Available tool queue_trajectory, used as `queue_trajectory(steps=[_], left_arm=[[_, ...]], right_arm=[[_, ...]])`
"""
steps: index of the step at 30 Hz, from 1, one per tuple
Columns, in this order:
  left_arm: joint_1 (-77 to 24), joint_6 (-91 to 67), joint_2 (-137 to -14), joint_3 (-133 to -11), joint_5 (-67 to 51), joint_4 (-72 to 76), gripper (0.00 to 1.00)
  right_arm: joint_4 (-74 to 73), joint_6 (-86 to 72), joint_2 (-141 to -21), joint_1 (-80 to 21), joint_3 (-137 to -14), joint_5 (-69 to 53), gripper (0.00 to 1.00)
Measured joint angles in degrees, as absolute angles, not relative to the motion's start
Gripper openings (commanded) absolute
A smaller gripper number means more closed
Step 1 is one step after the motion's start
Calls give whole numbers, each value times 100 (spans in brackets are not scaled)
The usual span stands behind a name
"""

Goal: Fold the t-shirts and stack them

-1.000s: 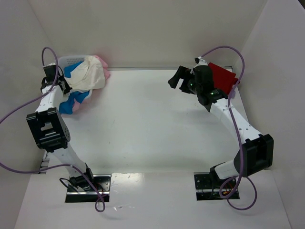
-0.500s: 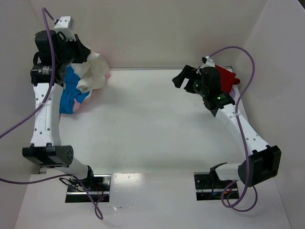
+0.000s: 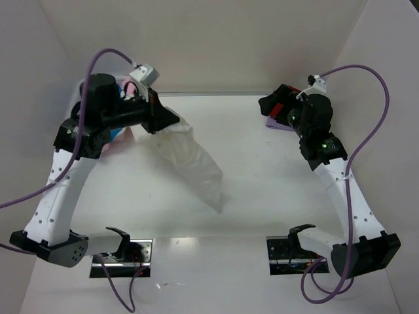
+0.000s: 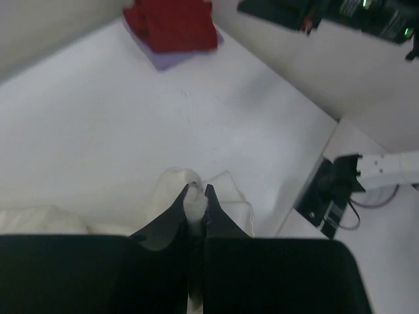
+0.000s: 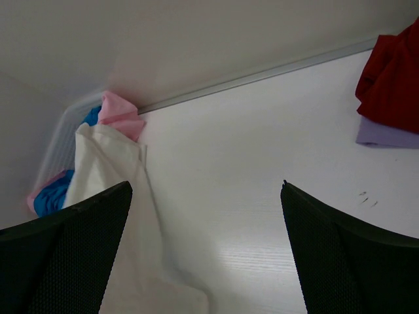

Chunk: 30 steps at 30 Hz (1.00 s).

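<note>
My left gripper [image 3: 170, 120] is shut on the cream-white t-shirt [image 3: 194, 165] and holds it up; the shirt hangs stretched down toward the table's middle. In the left wrist view the fingers [image 4: 211, 208] pinch a fold of the cream cloth [image 4: 194, 204]. A red t-shirt [image 4: 171, 23] lies folded on a lavender one [image 4: 167, 60] at the back right. My right gripper [image 3: 270, 106] is open and empty, hovering just beside that stack. In the right wrist view [image 5: 206, 190] I see the cream shirt [image 5: 108, 216], the pink [image 5: 119, 114] and blue [image 5: 55, 195] shirts, and the red shirt [image 5: 393, 75].
The white mesh basket [image 5: 60, 140] stands at the back left corner with the pink and blue shirts in it; my left arm hides most of it in the top view. White walls enclose the table on three sides. The arm bases sit at the near edge.
My left arm has lifted the cream-white shirt out of the basket and swung it right, over the table. My right arm has drawn back to the right, over the red shirt.
</note>
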<state>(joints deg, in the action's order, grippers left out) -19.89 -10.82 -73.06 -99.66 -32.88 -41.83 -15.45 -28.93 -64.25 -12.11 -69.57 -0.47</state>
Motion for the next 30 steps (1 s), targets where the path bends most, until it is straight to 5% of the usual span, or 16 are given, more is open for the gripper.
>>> queue_trajectory(steps=[7,14,30], left_arm=[[-2398,-978,-8526,-9471,-2806,-4249,0],[-3298,-622,-10162,-11089,-2313,-4359,0],[-3452,-966,-10813,-12316,-647,-4032,0]], right_arm=[[-1604,-2859,-6478,-1210,-6736,-189,100],[-1682,-2774,-6517,-1184,-6602,-187,100],[-1377,-2689,-6188,-1541,-5465,-1339,100]])
